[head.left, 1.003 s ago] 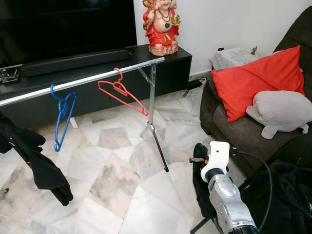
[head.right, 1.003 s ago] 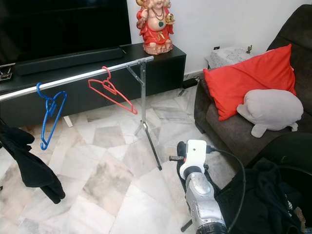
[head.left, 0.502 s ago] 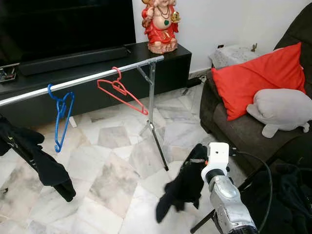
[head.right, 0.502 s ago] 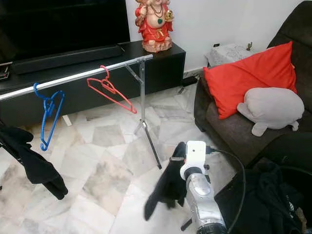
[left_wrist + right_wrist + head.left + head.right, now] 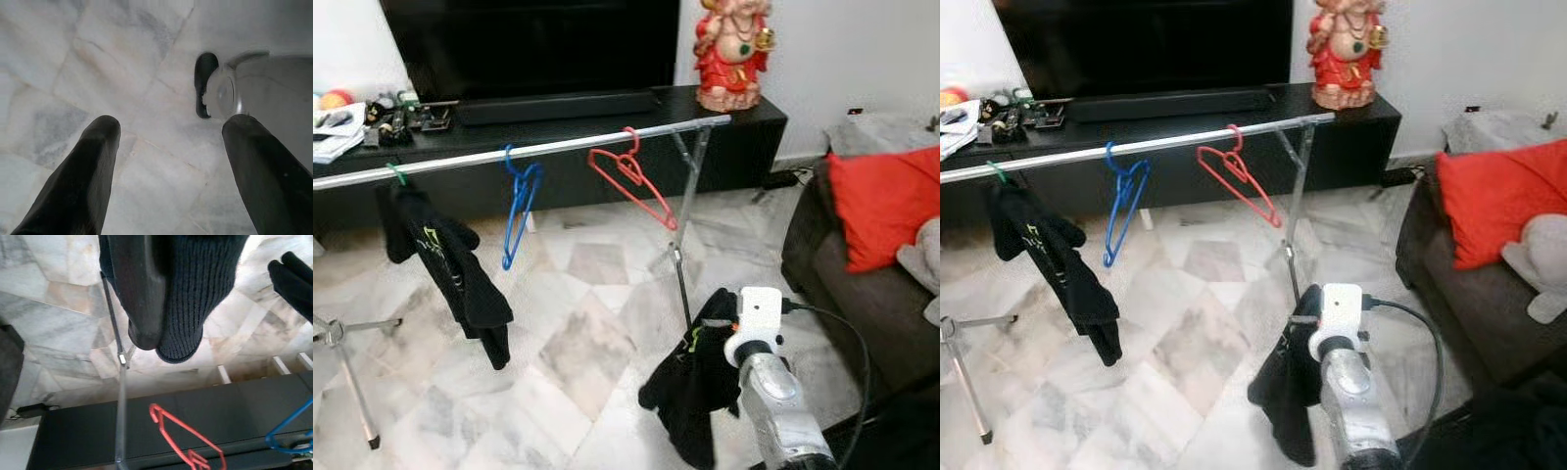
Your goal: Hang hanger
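Your right gripper [image 5: 161,293] is clamped on a dark knitted garment [image 5: 695,387], held low in front of you above the pale marble floor [image 5: 578,362]; any hanger inside it is hard to make out. Your left gripper [image 5: 168,161] hangs idle, fingers spread and empty. Farther off, a long silver clothes rail [image 5: 558,145] already carries a black garment on a green hanger [image 5: 445,259], an empty blue plastic hanger [image 5: 519,201] and an empty red plastic hanger [image 5: 631,176]. Lifting and hooking your load onto that rail remains undone.
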